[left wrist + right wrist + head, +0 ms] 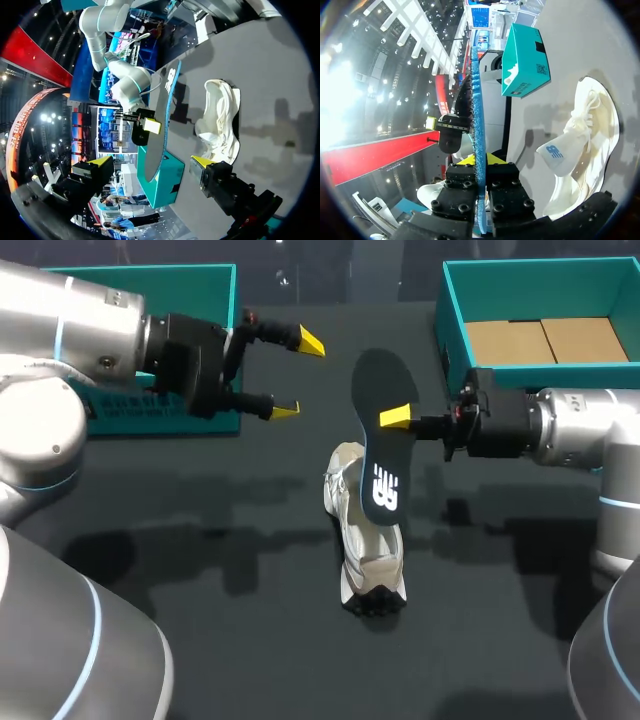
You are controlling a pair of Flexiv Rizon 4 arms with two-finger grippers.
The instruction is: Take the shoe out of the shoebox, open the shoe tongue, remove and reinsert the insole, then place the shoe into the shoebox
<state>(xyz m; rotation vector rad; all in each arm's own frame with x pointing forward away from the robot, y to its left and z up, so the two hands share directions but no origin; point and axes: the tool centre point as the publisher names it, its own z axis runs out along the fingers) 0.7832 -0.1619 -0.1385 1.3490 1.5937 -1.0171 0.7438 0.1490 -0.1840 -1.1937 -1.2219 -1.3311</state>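
Right gripper (398, 420) clamped on dark flat insole (375, 385), held above white sneaker (365, 555) on bench (200, 540), likely for reinsertion. Left gripper (298, 375) released, empty, aside.

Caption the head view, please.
Right gripper shut on the black flat insole, lifted near the cream-white sneaker; left gripper open.

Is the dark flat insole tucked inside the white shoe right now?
No, the right gripper is shut on the dark flat insole and holds it up outside the white shoe.
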